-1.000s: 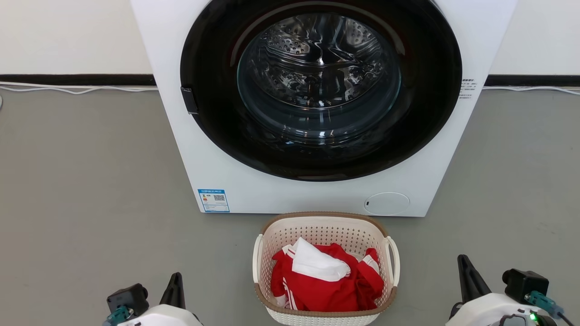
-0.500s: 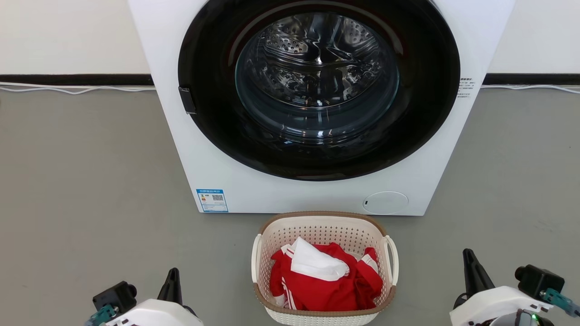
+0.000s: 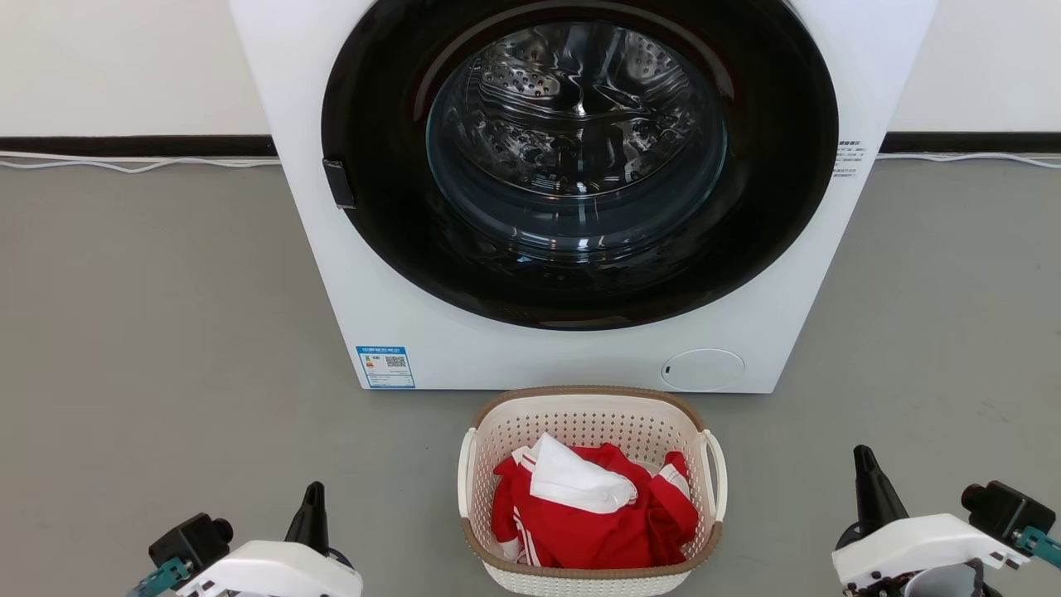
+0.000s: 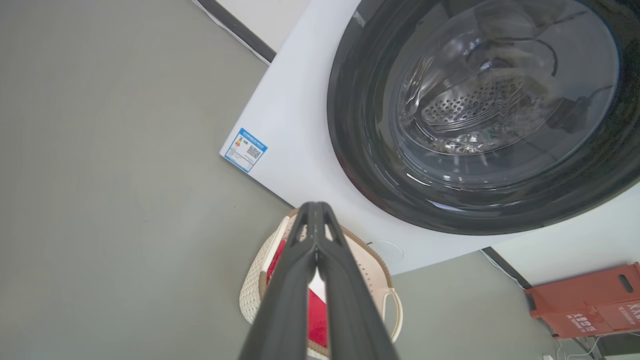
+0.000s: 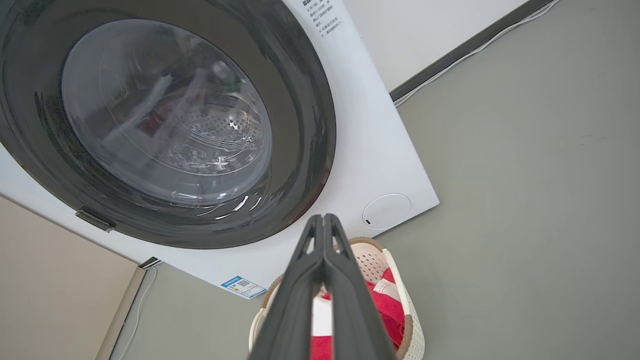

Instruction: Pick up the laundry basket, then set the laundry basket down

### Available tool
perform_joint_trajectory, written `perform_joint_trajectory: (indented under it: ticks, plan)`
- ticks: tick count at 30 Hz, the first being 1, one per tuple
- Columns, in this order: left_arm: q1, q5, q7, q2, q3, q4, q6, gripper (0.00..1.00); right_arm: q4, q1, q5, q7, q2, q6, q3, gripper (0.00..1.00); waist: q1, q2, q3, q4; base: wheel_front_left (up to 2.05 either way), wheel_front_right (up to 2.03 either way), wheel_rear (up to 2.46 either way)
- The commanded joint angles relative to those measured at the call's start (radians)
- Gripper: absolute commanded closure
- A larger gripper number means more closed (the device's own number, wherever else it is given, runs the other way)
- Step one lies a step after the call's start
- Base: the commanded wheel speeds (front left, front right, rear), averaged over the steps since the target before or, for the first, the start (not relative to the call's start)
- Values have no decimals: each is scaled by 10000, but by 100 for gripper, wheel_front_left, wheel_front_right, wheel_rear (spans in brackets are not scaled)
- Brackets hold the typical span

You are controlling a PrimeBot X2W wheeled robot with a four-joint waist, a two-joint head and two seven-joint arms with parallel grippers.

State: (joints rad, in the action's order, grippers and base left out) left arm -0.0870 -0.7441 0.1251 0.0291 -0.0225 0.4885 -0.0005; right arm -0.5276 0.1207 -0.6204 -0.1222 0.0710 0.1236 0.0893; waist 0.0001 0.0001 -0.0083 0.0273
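From the head view, the laundry basket (image 3: 590,393) sits on the grey floor (image 3: 166,332) with the washing machine (image 3: 390,282) just behind it, its far rim close under the machine's closed round door (image 3: 576,133). A red garment (image 3: 597,535) and a white cloth (image 3: 576,482) lie inside it. The left gripper (image 3: 313,507) is off the basket's left side and the right gripper (image 3: 867,481) off its right, both apart from it and pointing toward the machine. The basket's two white loop handles face sideways, one (image 3: 465,473) toward the left gripper and one (image 3: 718,473) toward the right, so the line through the handles runs gripper to gripper. Neither arm looks clearly nearer, which suggests a two-handed lift with each gripper moving inward. Whether the basket is longer across or front to back I cannot tell from this angle. In the left wrist view, the left gripper's dark fingers (image 4: 292,285) are pressed together and empty, and the basket lies beyond them and slightly to the right. In the right wrist view, the fingers (image 5: 300,295) are likewise closed on nothing — the basket sits straight past their tips, below the machine.
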Motion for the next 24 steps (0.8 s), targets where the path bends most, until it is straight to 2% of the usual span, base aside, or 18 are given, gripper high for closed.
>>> perform_joint_trajectory:
  ticks: [1,24]
  plan:
    - [-304,-252,-37,77,176,-328,-108,100,352,182,-295,67,56,26,-48,100,-1,-1,1,-3,0,0,0]
    - [-277,-2676,-713,116,517,-935,-453,100,1067,93,-3061,730,-20,39,39,100,-1,-1,34,-81,0,0,0]
